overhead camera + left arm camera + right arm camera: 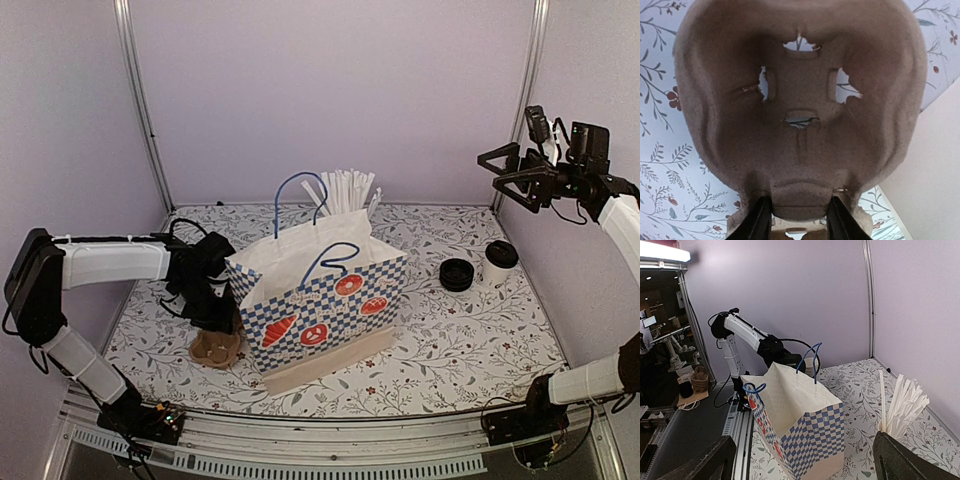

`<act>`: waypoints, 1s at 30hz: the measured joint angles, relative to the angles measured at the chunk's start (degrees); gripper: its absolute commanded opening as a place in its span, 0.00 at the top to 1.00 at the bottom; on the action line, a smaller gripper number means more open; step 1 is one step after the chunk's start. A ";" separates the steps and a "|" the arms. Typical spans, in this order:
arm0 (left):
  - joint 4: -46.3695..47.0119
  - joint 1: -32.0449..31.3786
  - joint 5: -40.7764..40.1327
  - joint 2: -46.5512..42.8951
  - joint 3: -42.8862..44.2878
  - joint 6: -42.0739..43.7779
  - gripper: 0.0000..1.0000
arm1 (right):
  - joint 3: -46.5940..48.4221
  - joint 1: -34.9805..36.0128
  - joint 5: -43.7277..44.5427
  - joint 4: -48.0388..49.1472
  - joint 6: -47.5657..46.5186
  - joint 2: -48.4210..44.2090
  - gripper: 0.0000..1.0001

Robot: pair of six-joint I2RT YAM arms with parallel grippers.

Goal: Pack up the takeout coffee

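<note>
The takeout coffee (500, 263), a small white cup with a black lid, stands at the right of the table, far from both grippers. A brown moulded cup carrier (215, 347) lies left of the checkered paper bag (320, 300). My left gripper (214, 312) points down onto the carrier. In the left wrist view the carrier (800, 100) fills the frame, and my left gripper (799, 200) has its black fingers (760, 220) pressed on either side of the carrier's centre ridge. My right gripper (497, 172) hangs high at the right, open and empty, its fingers (705, 462) spread wide.
A loose black lid (457, 273) lies beside the coffee. A white cup of straws (350, 192) stands behind the bag, also seen as straws (900, 407) in the right wrist view. The bag (805, 430) stands open-mouthed with blue handles. Frame posts rise at the back corners.
</note>
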 measured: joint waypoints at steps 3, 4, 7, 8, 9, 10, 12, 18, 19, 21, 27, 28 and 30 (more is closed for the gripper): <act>-0.85 -0.07 -0.02 -0.42 0.66 -0.02 0.65 | -0.09 0.00 0.00 -0.02 -0.02 -0.17 0.01; -1.55 -0.11 -0.13 -0.83 0.98 -0.04 0.65 | -0.09 0.00 0.00 -0.02 -0.02 -0.22 0.01; -4.61 -0.15 -1.42 -3.96 3.41 -0.04 0.66 | -0.09 0.00 0.00 -0.02 -0.02 -0.24 0.01; -5.66 -0.15 -1.84 -5.31 4.68 -0.07 0.66 | -0.09 0.00 0.02 -0.02 -0.02 -0.24 0.01; -6.51 -0.15 -2.23 -6.91 6.16 -0.07 0.67 | -0.09 0.00 0.02 -0.02 -0.02 -0.24 0.01; -7.30 -0.17 -2.64 -8.28 7.63 -0.04 0.68 | -0.09 0.00 0.02 -0.02 -0.02 -0.24 0.01; -9.27 -0.17 -3.37 -10.91 11.76 -0.04 0.70 | -0.13 0.00 0.02 0.00 -0.04 -0.24 0.01; -12.55 -0.31 -6.19 -15.34 26.67 0.94 0.74 | -1.27 0.00 2.10 0.02 -0.83 -0.37 0.01; -12.61 -0.37 -6.69 -15.76 28.89 1.40 0.74 | -1.77 0.07 3.39 -0.02 -1.20 -0.46 0.01; -12.52 -0.68 -7.39 -16.70 33.05 2.69 0.75 | -2.34 1.29 6.95 -1.27 -2.49 -0.50 0.01; -9.53 -2.08 -3.82 -19.10 40.89 6.08 0.77 | -0.74 18.08 23.47 -11.10 -14.82 0.81 0.01; -8.68 -2.64 -2.67 -19.30 41.46 6.29 0.77 | -0.13 20.87 25.70 -12.79 -17.00 1.51 0.01; -5.84 -5.03 0.24 -19.63 42.16 6.71 0.77 | 1.55 25.86 29.77 -16.24 -21.09 3.89 0.01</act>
